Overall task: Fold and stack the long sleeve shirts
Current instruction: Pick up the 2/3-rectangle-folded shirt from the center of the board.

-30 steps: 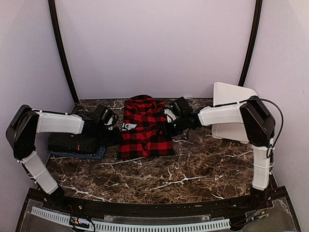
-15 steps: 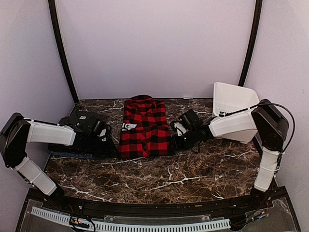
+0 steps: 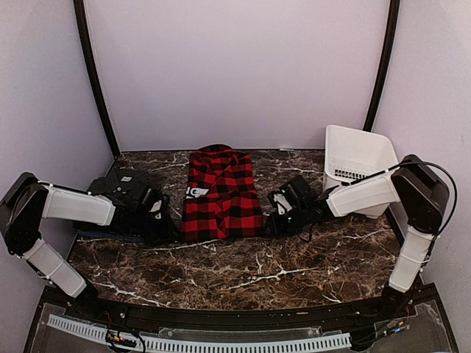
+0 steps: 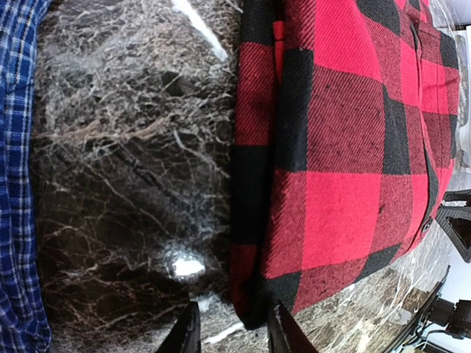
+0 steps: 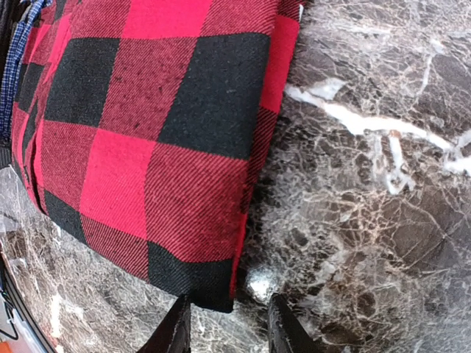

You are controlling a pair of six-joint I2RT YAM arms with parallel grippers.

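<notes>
The red-and-black checked shirt (image 3: 221,195) lies folded in the middle of the table, with white letters on its left edge. My left gripper (image 3: 171,226) is open at the shirt's near left corner, which lies between its fingers in the left wrist view (image 4: 234,334). My right gripper (image 3: 272,223) is open at the near right corner, which lies just inside its left finger in the right wrist view (image 5: 229,327). The black shirt (image 3: 110,229) lies at the left, mostly hidden by my left arm. The blue shirt (image 4: 15,184) shows as a checked edge beside it.
A white plastic basket (image 3: 357,158) stands tilted at the back right corner. The dark marble table (image 3: 294,257) runs to a black front rail. Curved black posts and plain walls close in the back and sides.
Both grippers have slid along the checked shirt's sides toward me, down to its near corners. The right arm has swung off the basket, which now shows for the most part.
</notes>
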